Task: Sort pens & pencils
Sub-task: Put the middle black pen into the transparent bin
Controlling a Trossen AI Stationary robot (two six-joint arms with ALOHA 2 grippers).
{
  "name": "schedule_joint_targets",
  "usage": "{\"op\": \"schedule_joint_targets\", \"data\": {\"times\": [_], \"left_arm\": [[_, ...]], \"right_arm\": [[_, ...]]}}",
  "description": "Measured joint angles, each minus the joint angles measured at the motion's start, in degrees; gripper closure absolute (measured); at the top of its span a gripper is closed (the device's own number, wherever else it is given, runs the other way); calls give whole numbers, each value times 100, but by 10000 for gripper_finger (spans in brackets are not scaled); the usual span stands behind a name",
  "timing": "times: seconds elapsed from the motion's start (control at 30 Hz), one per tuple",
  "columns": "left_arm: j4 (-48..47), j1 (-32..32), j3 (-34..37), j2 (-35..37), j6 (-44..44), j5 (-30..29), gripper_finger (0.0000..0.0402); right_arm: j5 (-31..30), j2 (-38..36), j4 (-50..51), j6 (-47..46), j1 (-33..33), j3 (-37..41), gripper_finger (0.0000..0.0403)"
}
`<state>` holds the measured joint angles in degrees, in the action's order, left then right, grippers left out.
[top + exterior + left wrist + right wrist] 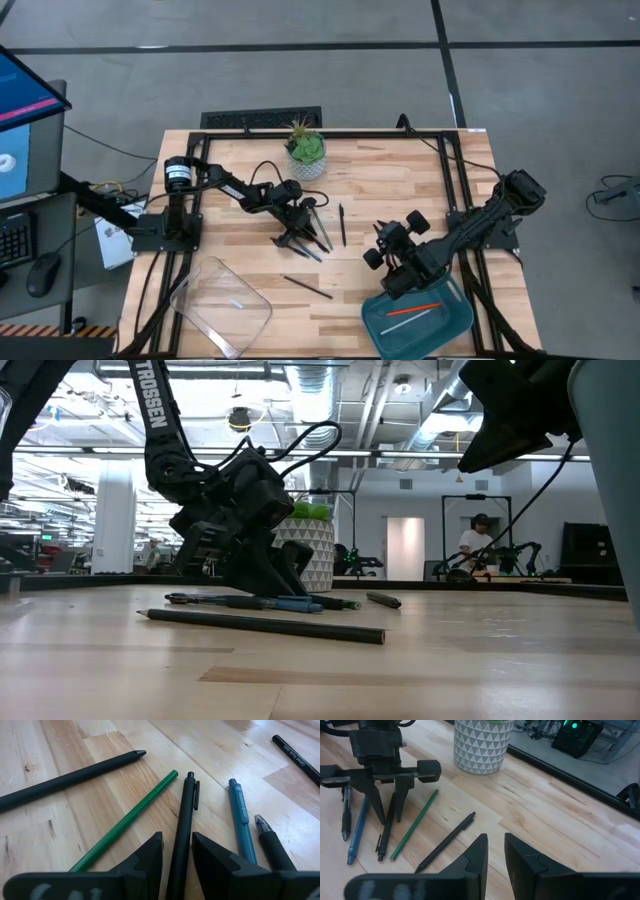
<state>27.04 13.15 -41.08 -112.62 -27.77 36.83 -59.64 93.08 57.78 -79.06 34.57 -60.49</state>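
Pens and pencils (240, 815) fan out on the desk (400, 190) under our left hand (177, 851), fingers parted astride a black pen (182, 827); our right hand (494, 851), slightly open, holds nothing.

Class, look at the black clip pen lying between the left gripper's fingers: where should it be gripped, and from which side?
Grip the black clip pen mid-barrel, below its clip, from above at a slant. It lies flat on the table, and the left gripper already straddles it, one finger each side, clear of the green pencil and blue pen.
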Motion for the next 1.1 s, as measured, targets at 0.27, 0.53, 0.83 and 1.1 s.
{"op": "schedule_joint_targets", "data": {"times": [0.27,0.53,0.83,1.1], "left_arm": [[3,4,0,2,-23,-21,382],[1,2,3,2,-44,-79,377],[3,2,4,2,-44,-98,381],[2,0,4,0,-46,-108,381]], "right_arm": [[2,0,0,1,2,0,316],[0,0,0,0,0,0,316],[2,0,0,1,0,0,316],[1,0,0,1,0,0,316]]}}
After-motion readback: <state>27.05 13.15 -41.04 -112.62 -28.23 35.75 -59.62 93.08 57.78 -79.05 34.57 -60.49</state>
